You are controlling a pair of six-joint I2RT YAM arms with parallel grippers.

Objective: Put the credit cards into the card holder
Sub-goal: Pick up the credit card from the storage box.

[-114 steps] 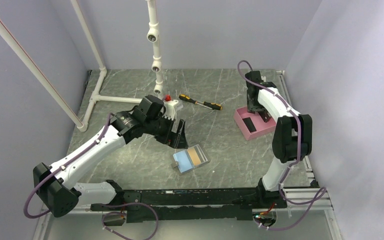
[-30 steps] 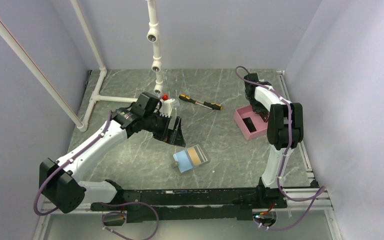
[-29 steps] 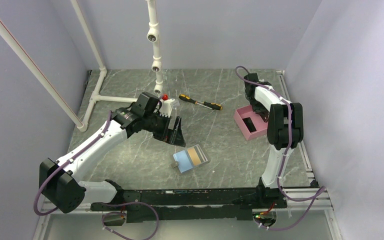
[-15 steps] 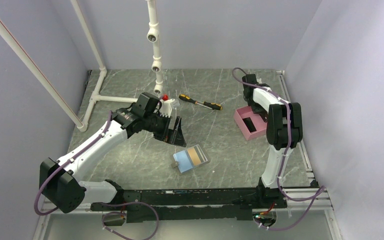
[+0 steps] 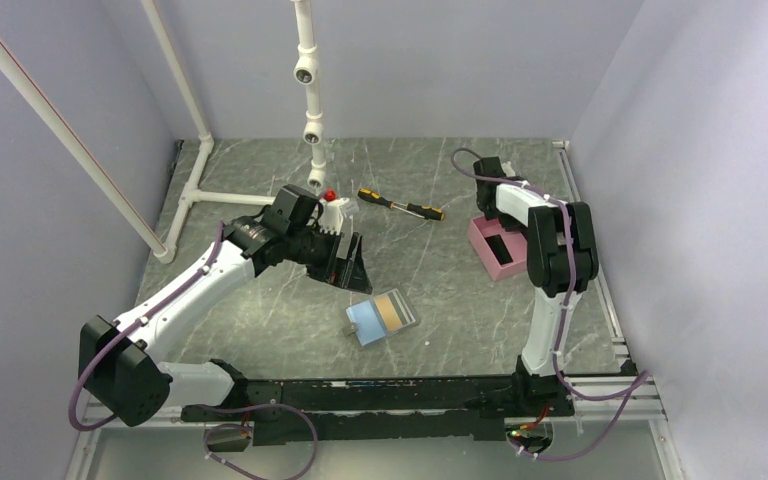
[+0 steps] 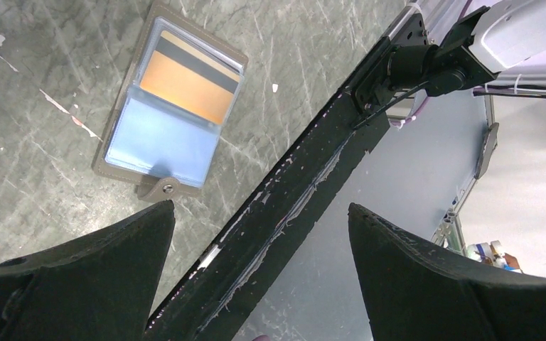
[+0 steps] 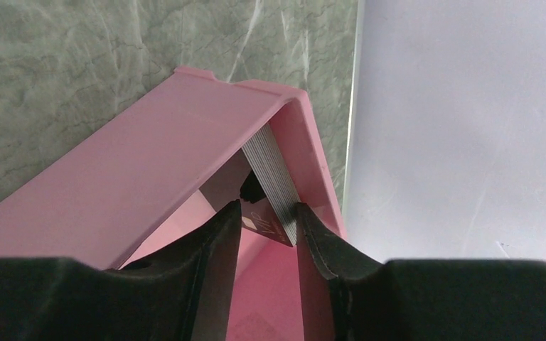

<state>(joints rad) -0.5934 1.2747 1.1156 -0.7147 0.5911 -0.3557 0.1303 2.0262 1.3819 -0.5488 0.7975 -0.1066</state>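
Marble tabletop (image 5: 440, 290): left tool (image 6: 261, 207) wide; right tool (image 7: 269, 209) narrow astride credit cards (image 7: 274, 174), grip unclear; card print illegible.

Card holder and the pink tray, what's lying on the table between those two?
Nothing. In the top external view, the stretch of table between the card holder and the pink tray is bare grey marbled surface.

A robot lab test cell, that's where I was working: plain lilac walls (image 5: 440, 70) boxed in a marble-patterned table (image 5: 440, 270), a white pipe frame (image 5: 312, 105) stood at the back, a black mounting rail (image 5: 380, 392) ran along the near edge, and purple cables (image 5: 72, 410) trailed off my arms.
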